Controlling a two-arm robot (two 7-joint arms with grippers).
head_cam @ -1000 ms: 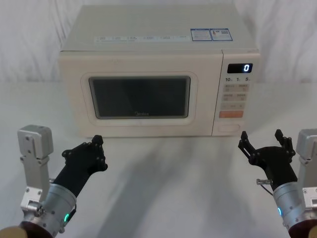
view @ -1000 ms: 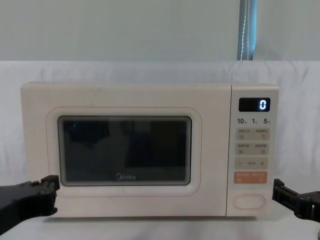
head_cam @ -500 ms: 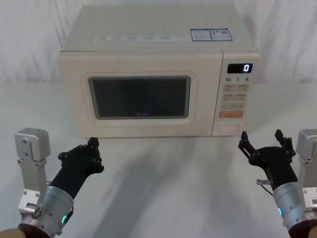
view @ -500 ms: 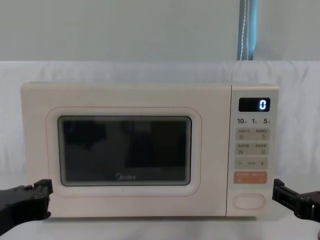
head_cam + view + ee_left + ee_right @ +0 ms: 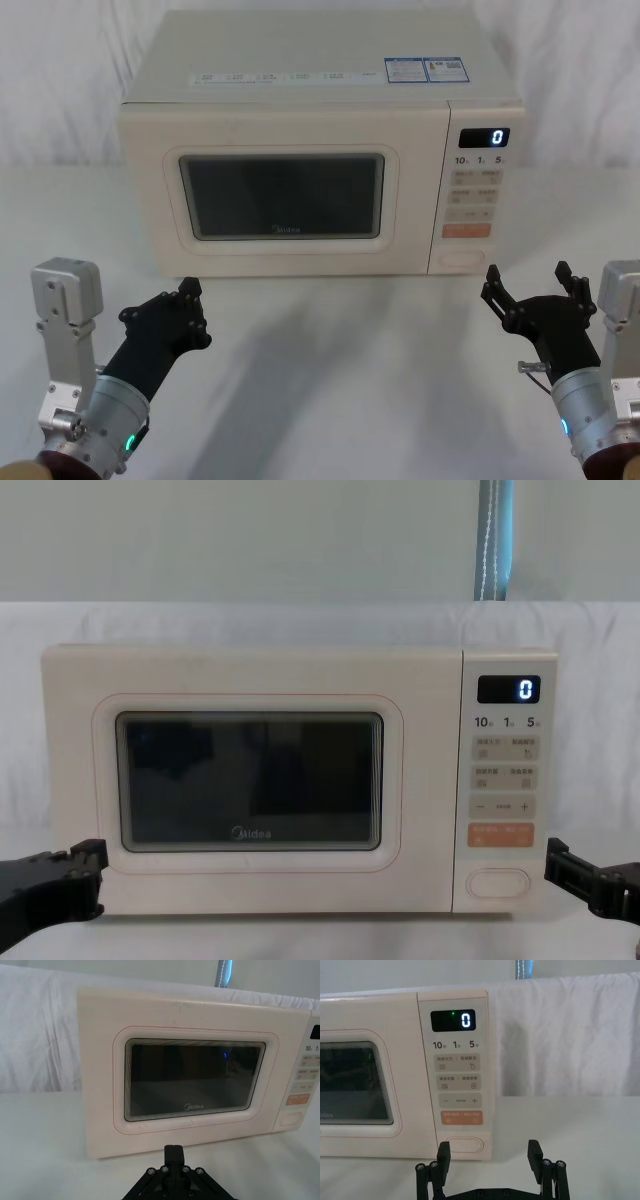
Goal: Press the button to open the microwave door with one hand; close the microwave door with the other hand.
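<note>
The cream microwave [image 5: 320,90] stands at the back of the table, its display showing 0. Its microwave door [image 5: 285,195] with the dark window is closed flush with the front. The button [image 5: 462,257], a blank cream oval, sits at the bottom of the control panel under the orange key; it is also plain in the right wrist view [image 5: 464,1144]. My right gripper [image 5: 527,278] hovers open a short way in front of the button, not touching it. My left gripper [image 5: 190,295] is shut and empty, held low before the door's lower left corner [image 5: 173,1152].
White cloth covers the table [image 5: 340,370] and hangs behind the oven. Open table surface lies between the two arms and in front of the oven. A blue-grey pole [image 5: 494,540] stands behind the backdrop.
My left gripper has drawn back from the microwave and dropped a little lower. The right gripper and the door have not moved.
</note>
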